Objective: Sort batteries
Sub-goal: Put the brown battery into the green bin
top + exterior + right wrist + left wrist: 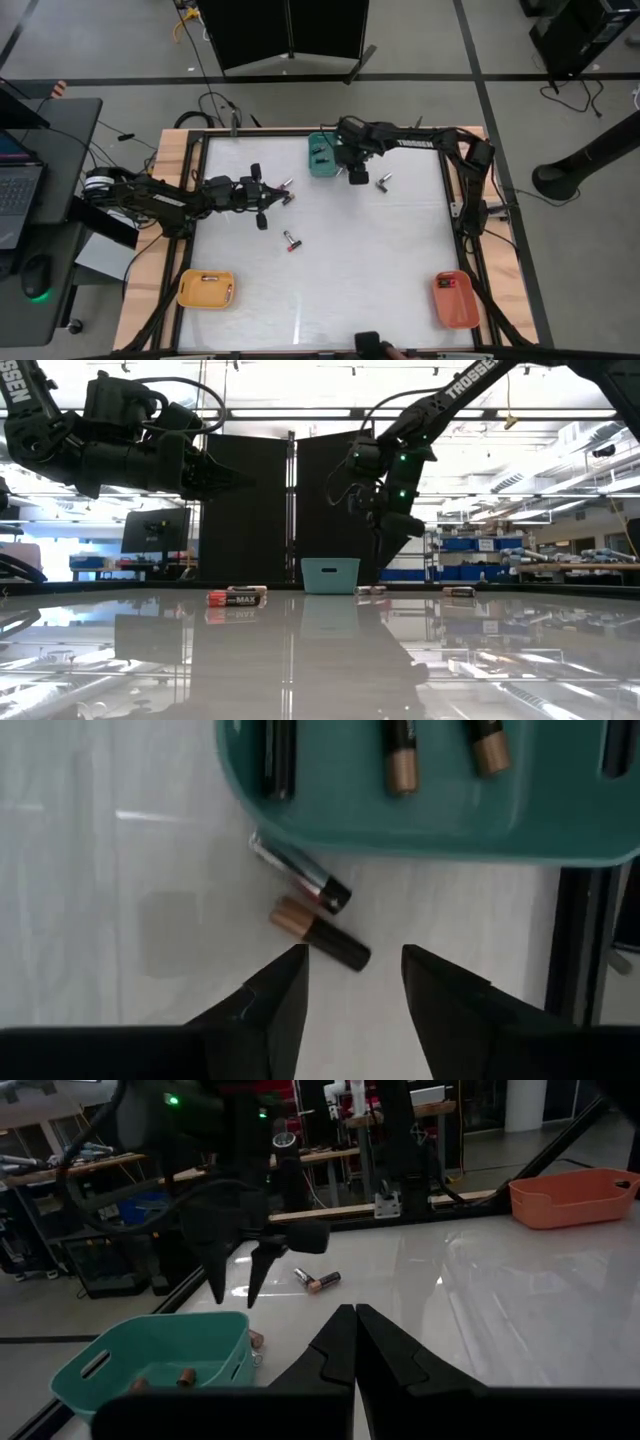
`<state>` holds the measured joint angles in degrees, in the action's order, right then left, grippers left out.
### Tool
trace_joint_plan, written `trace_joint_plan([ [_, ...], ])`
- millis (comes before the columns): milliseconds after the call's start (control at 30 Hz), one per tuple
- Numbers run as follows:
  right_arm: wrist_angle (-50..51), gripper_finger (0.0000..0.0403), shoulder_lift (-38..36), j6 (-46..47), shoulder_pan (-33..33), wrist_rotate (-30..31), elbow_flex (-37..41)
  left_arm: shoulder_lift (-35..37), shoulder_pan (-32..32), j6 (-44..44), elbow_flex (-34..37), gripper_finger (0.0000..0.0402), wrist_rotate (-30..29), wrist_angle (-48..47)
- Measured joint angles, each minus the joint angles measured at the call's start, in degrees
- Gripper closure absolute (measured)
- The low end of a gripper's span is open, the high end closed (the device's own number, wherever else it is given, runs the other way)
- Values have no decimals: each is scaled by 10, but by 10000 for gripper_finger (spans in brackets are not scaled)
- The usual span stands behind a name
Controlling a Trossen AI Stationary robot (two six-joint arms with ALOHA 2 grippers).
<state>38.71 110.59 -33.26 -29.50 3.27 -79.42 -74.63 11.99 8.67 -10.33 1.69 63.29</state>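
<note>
The teal tray (322, 156) sits at the far side with several batteries (400, 750) lying in it. My right gripper (352, 960) is open and hovers over two batteries on the table beside the tray: a silvery one (300, 872) and a copper-and-dark one (320, 932). Its fingertips stand just short of the dark one. My left gripper (355, 1350) is shut, empty and raised above the table (235, 480), pointing toward the teal tray (160, 1360). Loose batteries (382, 182) lie near it (287, 190), mid-table (292, 240) and right of the right gripper.
A yellow tray (206, 289) sits at the near left corner and an orange tray (455, 298) at the near right. The table's black frame (570, 950) runs just behind the teal tray. The two grippers are close together at the far middle.
</note>
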Motion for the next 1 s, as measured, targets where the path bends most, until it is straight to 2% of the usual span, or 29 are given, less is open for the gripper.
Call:
trace_joint_plan([
  [300,-16,229,7,-15,-19,-43,0,0,0,5,0,390,0,5],
  [767,-1,232,47,-61,-24,-44,0,0,0,12,0,390,0,2],
  [1000,26,249,58,-56,-25,-44,0,0,0,12,0,390,0,0],
])
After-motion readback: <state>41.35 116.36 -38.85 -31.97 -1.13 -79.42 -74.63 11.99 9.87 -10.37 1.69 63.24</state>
